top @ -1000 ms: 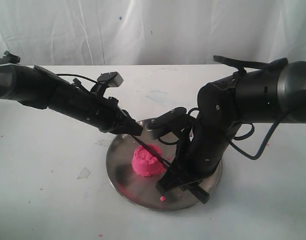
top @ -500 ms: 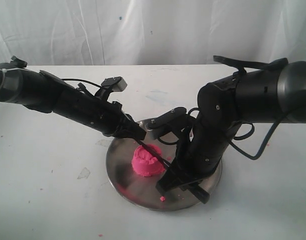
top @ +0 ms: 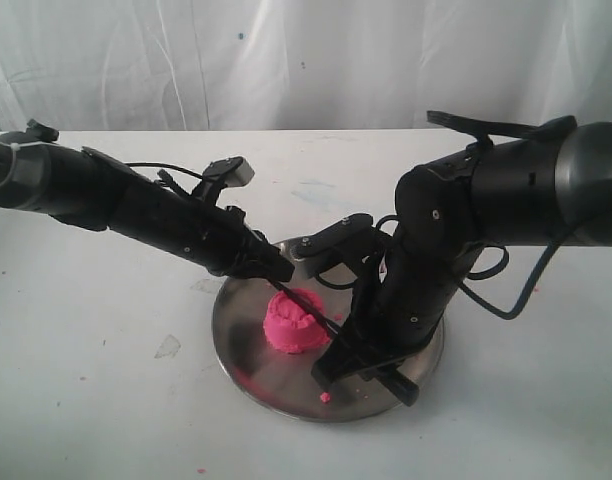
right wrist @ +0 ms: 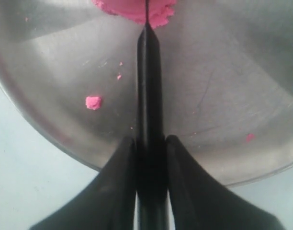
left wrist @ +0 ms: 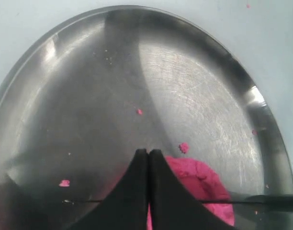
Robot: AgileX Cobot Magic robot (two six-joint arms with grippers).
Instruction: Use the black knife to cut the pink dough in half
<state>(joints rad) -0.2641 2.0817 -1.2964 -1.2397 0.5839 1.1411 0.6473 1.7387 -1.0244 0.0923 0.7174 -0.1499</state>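
Note:
The pink dough (top: 291,328) sits as one lump on the round steel plate (top: 254,362). My right gripper (top: 338,336) is shut on the handle of the black knife (top: 306,306), whose thin blade lies across the top of the dough. In the right wrist view the fingers (right wrist: 173,143) clamp the knife (right wrist: 148,72), which points into the dough (right wrist: 132,8). My left gripper (top: 281,272) is shut and empty, just behind the dough by the knife's tip. In the left wrist view its closed tips (left wrist: 149,152) hang over the dough (left wrist: 204,179) and the plate (left wrist: 185,86).
Small pink crumbs lie on the plate (right wrist: 93,102) (left wrist: 64,182) and near its front rim (top: 325,397). The plate stands on a white table (top: 106,400) with a white curtain behind. The bulky right arm (top: 506,200) leans over the plate's right side.
My left arm has stretched a little further right toward the dough, still shut. The right arm, knife and dough have not moved.

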